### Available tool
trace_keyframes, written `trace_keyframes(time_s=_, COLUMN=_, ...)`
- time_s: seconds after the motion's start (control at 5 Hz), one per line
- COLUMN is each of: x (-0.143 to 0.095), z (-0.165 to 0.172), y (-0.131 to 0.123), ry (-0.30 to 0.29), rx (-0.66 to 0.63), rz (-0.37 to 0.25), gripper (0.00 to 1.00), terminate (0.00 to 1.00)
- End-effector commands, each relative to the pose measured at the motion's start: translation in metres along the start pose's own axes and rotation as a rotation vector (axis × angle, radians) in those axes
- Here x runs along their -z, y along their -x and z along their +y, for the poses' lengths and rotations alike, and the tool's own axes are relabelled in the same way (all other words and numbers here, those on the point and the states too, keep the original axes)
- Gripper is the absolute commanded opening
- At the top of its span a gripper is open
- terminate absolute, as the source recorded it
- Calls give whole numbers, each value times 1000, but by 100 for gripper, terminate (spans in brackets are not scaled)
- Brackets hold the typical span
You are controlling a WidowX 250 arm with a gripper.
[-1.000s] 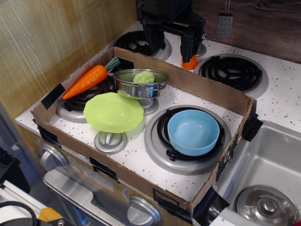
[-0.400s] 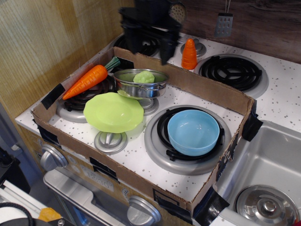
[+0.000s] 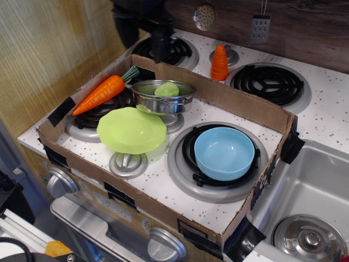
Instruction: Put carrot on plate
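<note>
Inside the cardboard tray point(image 3: 240, 98), the carrot point(image 3: 101, 93) lies at the back-left corner, the plate point(image 3: 132, 130) in front of it, and the steel pot point(image 3: 163, 96) just behind the plate, apparently touching it. The bowl point(image 3: 224, 153) sits right on a burner. The stubby cone point(image 3: 220, 63) stands behind the tray, outside it

The carrot point(image 3: 101, 93) lies slanted at the back-left corner of the cardboard tray point(image 3: 229, 101), well apart from the gripper point(image 3: 143, 34), whose fingers hang spread and empty over the rear burner. The plate point(image 3: 132, 130) sits near the counter's front-left edge, beside a steel pot point(image 3: 162, 96).
</note>
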State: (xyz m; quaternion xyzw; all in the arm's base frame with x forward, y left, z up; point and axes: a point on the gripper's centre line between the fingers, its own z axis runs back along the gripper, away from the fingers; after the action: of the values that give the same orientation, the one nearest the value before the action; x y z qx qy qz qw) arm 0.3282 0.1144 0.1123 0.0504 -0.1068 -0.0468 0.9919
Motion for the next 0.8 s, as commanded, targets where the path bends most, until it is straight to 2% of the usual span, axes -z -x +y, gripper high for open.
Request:
trace_keyframes(time_s=0.0, x=8, z=47, y=20, ry=35, rx=76, rz=-26, gripper=100, terminate=0)
trace_keyframes(time_s=0.6, x=34, z=44, y=42, ry=102, rx=74, rz=-39, gripper=100, terminate=0)
